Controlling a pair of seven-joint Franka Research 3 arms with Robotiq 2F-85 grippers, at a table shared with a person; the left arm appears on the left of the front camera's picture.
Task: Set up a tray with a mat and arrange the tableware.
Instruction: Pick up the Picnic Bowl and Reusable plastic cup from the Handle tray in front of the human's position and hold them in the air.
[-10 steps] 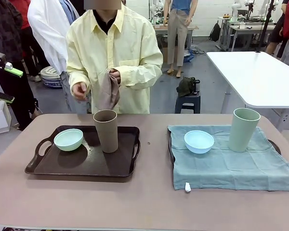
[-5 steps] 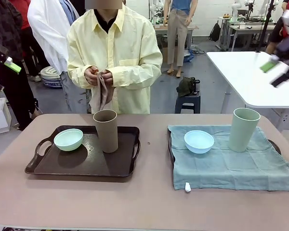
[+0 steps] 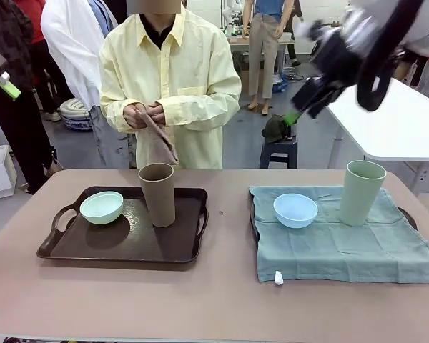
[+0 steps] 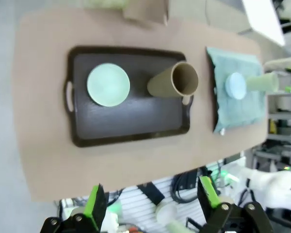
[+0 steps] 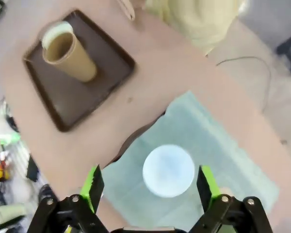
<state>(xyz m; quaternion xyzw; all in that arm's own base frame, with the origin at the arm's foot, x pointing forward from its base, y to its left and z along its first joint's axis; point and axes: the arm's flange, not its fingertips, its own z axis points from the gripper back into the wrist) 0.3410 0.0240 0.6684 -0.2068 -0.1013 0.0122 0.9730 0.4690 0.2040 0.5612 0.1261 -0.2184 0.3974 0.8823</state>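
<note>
Left jaws wide, empty; mint bowl (image 4: 108, 85) at 11 o'clock, brown tumbler (image 4: 177, 82) at 1, both on tray (image 4: 131, 124). Right jaws wide, empty, light blue bowl (image 5: 168, 170) on mat (image 5: 203, 121) centred between. Front view adds pale green tumbler (image 3: 362, 193), apparently on mat, at bowl's 3 o'clock.

Bright, even light; soft shadows; wrist views v. blurry

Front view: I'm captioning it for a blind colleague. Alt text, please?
A dark tray holds a mint bowl and brown tumbler; beside it, a teal mat bears a blue bowl and green tumbler. A person opposite holds a cloth.
</note>
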